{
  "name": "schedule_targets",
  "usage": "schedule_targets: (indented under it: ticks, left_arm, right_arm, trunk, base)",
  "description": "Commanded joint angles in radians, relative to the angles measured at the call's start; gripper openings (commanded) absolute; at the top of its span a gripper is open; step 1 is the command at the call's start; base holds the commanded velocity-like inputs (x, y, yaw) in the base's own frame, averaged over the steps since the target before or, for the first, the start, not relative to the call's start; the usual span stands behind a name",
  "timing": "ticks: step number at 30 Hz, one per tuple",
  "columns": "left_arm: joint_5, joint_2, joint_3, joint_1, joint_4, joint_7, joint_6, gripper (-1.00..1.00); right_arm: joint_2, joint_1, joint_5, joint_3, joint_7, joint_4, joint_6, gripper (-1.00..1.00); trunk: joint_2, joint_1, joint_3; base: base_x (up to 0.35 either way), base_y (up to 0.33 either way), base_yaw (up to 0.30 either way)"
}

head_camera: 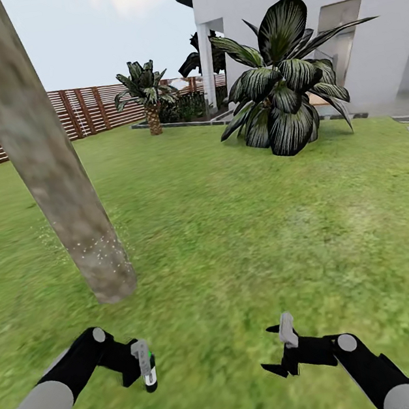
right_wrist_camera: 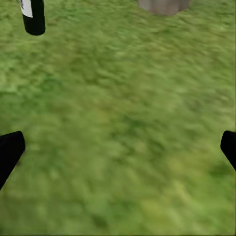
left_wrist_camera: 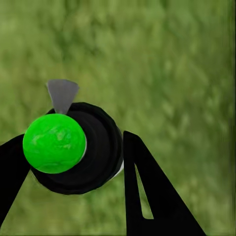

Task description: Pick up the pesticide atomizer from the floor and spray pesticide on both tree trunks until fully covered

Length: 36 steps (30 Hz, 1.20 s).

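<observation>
Our left gripper fingers clamp the pesticide atomizer between them; right gripper fingers spread wide, bare grass between. Tree trunk ahead.

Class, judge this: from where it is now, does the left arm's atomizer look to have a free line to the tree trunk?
Probably yes. The left gripper holds the atomizer near the tree trunk, with only open grass between them.

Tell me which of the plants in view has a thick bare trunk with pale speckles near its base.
The leaning mottled grey-brown tree trunk, nearest the left gripper. The short palm by the fence and the broad-leaved dark shrub show no speckles.
</observation>
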Motion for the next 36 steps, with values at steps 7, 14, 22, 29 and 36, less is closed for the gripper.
schedule_targets:
  ticks: [7,14,22,29,36]
  left_arm:
    - [-0.028,-0.038,-0.062,-0.004,-0.002,-0.003,0.006,-1.00]
    - [-0.031,-0.131,-0.118,-0.004,-0.002,0.000,0.008,-1.00]
    - [-0.114,-0.244,-0.131,-0.007,-0.002,0.001,0.038,-1.00]
    - [-0.140,-0.294,-0.131,-0.007,-0.003,0.000,0.052,-1.00]
    - [-0.140,-0.300,-0.131,-0.009,-0.011,0.000,0.053,-1.00]
  right_arm:
    - [0.034,-0.003,0.008,0.007,0.077,-0.061,0.002,-1.00]
    - [0.043,-0.004,0.007,0.008,0.117,-0.101,0.010,-1.00]
    - [0.091,-0.004,0.008,0.011,0.117,-0.117,0.010,-1.00]
    - [0.124,-0.004,0.008,0.012,0.117,-0.125,0.010,-1.00]
    - [0.129,-0.004,0.008,0.012,0.117,-0.137,0.010,-1.00]
  trunk:
    - [0.000,0.000,-0.001]
    - [0.000,0.000,-0.001]
    - [0.000,0.000,-0.001]
    - [0.000,0.000,-0.001]
    - [0.000,0.000,-0.001]
  base:
    - [0.000,0.000,0.000]
    - [0.000,0.000,0.000]
    - [0.000,0.000,0.000]
    - [0.000,0.000,0.000]
    - [0.000,0.000,0.000]
